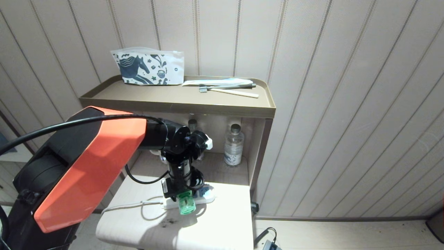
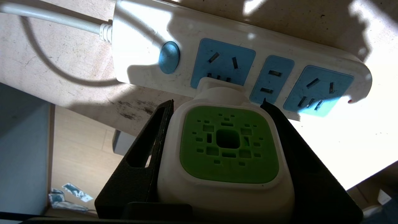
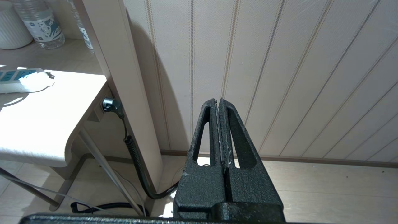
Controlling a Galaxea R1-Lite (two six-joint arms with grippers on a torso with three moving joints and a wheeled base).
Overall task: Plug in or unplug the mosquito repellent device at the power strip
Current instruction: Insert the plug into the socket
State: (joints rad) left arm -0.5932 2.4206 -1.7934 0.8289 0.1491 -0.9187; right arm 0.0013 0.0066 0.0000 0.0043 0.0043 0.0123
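One gripper at work: the left gripper (image 2: 217,155) clamps the mosquito repellent device (image 2: 228,146) by its white sides, the plug end meeting the power strip (image 2: 146,34) at the socket beside the switch. Seating depth unclear. Next move likely needs a straight, untilted push or pull. Right gripper (image 3: 220,124) hangs parked, fingers pressed together.

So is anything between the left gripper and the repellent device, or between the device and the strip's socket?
Nothing visible. The left gripper already clasps the mosquito repellent device, one finger on each side. The device's plug end sits against the blue socket nearest the switch on the power strip, with nothing between them. The other sockets are free.
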